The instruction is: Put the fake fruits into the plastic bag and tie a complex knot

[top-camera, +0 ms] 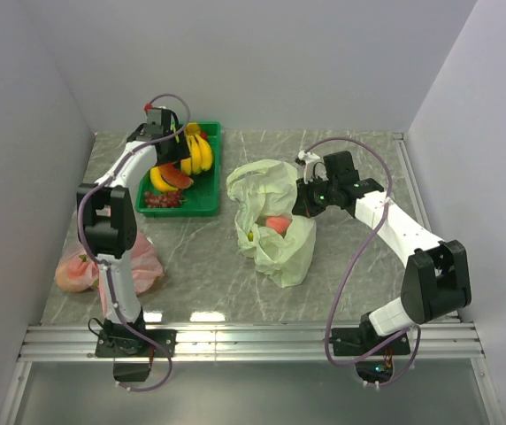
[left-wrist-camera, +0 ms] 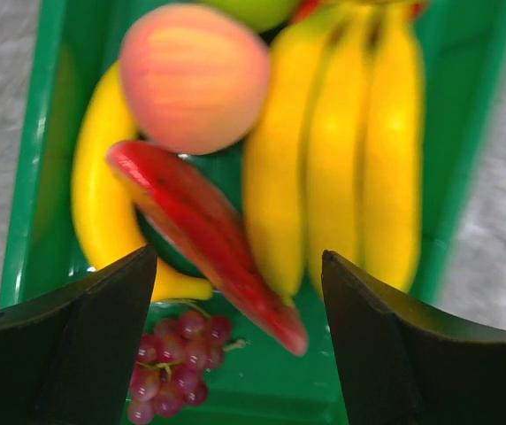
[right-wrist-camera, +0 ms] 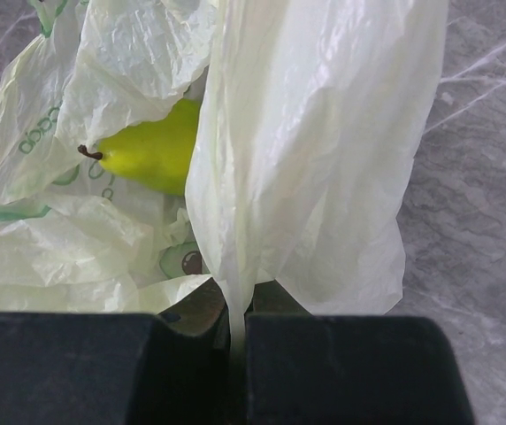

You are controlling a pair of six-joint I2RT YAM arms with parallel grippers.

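Observation:
My left gripper [left-wrist-camera: 237,258] hangs open over the green tray [left-wrist-camera: 32,177]. A red watermelon slice [left-wrist-camera: 204,235] lies below the gap between its fingers, apart from both. Around the slice lie a peach [left-wrist-camera: 191,75], a bunch of yellow bananas [left-wrist-camera: 341,150], a single banana [left-wrist-camera: 98,199] and dark red grapes [left-wrist-camera: 173,363]. My right gripper [right-wrist-camera: 238,323] is shut on a fold of the pale green plastic bag [right-wrist-camera: 315,150]. The bag [top-camera: 271,221] lies mid-table with a green fruit [right-wrist-camera: 151,155] and a peach [top-camera: 277,224] inside.
A pink bag [top-camera: 80,270] with something inside lies at the near left, beside the left arm's base. The green tray [top-camera: 213,168] stands at the back left near the wall. White walls close in the grey marble table [top-camera: 200,257] on three sides.

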